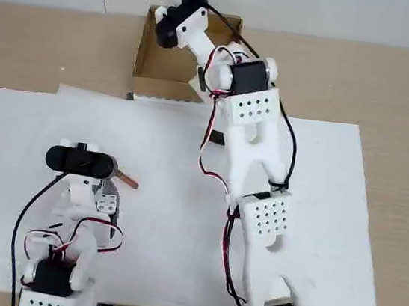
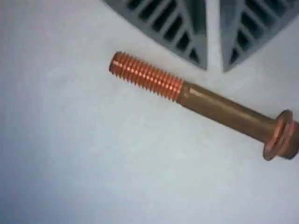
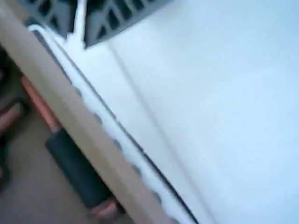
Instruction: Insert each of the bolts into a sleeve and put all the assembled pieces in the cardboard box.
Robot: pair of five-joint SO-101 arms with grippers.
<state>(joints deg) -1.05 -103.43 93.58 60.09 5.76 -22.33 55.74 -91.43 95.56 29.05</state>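
High view: the bolt [image 1: 128,180] lies on the white sheet [image 1: 163,238] just beside the left hand [image 1: 113,174], well apart from the cardboard box [image 1: 149,55], where the right arm is.

Left wrist view: the left hand's jaws are nearly closed and empty, just beside the shank. It should probably open wider, straddle the smooth shank near the head and leave the thread free for a sleeve.

Right wrist view: the right hand [image 3: 78,32], jaws nearly closed and empty, hangs by the box wall. Assembled pieces lie inside.
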